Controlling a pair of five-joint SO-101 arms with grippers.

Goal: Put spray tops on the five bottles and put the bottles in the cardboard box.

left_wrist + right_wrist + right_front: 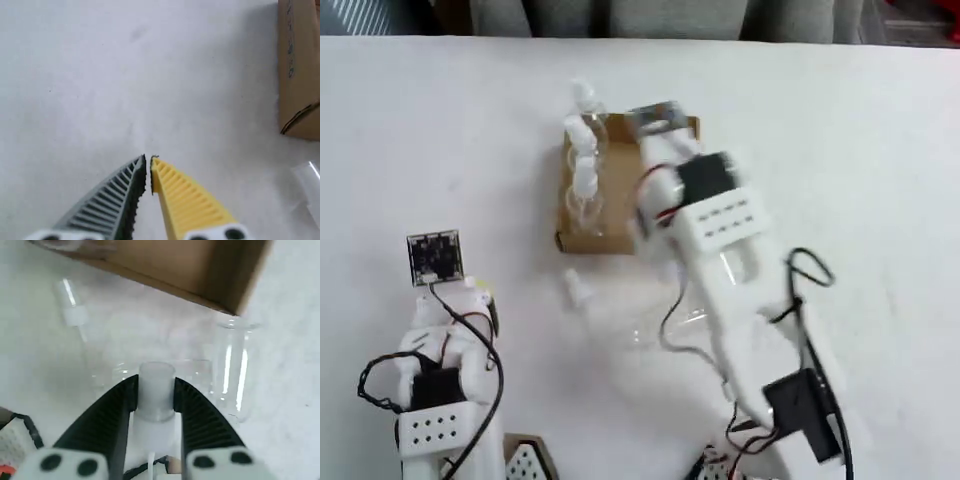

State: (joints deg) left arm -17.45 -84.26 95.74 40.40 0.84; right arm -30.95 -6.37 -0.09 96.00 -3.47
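One loose spray top [578, 288] lies near the cardboard box [582, 230].

A brown cardboard box [595, 238] is set open on the white table [840, 150]. Clear bottles [584, 160] with white tops are laid inside along one wall. A white spray top [156, 405] is held between the fingers [200, 412] of the right gripper [156, 382]. A second top [72, 310] is laid loose beside the box, and a clear bottle [234, 370] is seen near the box's corner.
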